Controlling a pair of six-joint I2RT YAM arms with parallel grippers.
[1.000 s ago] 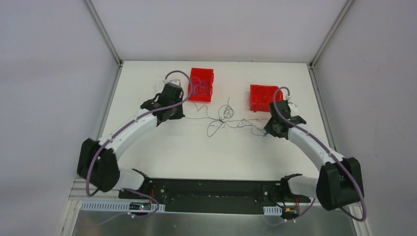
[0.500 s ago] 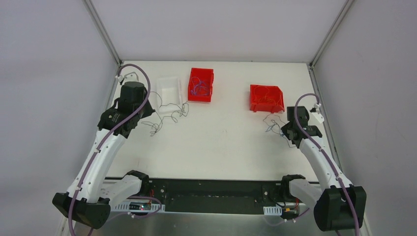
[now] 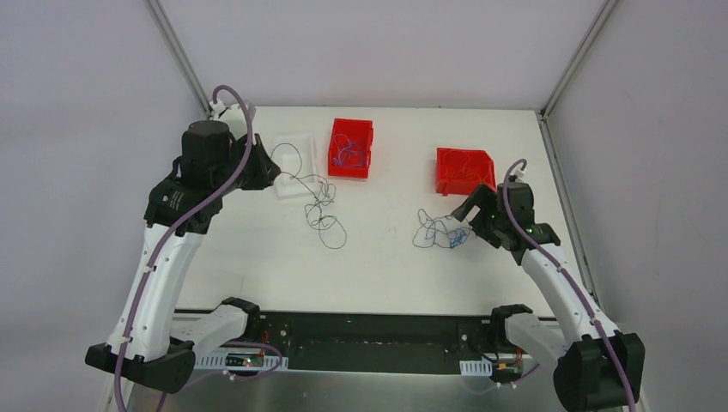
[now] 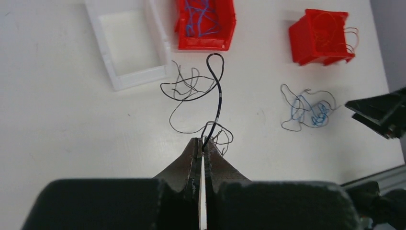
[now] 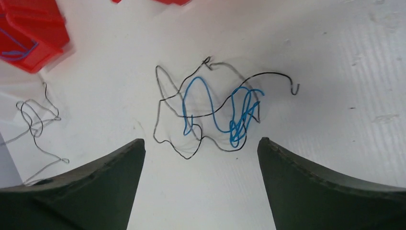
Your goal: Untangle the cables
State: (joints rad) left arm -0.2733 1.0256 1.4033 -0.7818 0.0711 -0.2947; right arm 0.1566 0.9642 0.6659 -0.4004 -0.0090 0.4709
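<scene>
Rt wrist view: red bin (image 5: 28, 36) cut off at top-left edge; lt wrist view: end of black strand (image 4: 219, 91) hidden btwn left fingers (image 4: 189, 163)

The bench (image 3: 386, 283) is plain white. The left bin (image 3: 352, 123) is bright red and holds blue wires (image 4: 201, 19). The right bin (image 3: 446, 184), also red, holds orange wires (image 4: 330, 28). The tray (image 4: 139, 79) is white. Loose black strands (image 4: 218, 91) lie apart from a blue-and-black clump (image 5: 238, 125). The left arm (image 3: 163, 266) and right arm (image 3: 558, 283) are white with black joints.

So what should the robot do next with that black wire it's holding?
Probably carry it over the white tray and let go. The left tool is shut on the black wire, which trails close beside that tray.
</scene>
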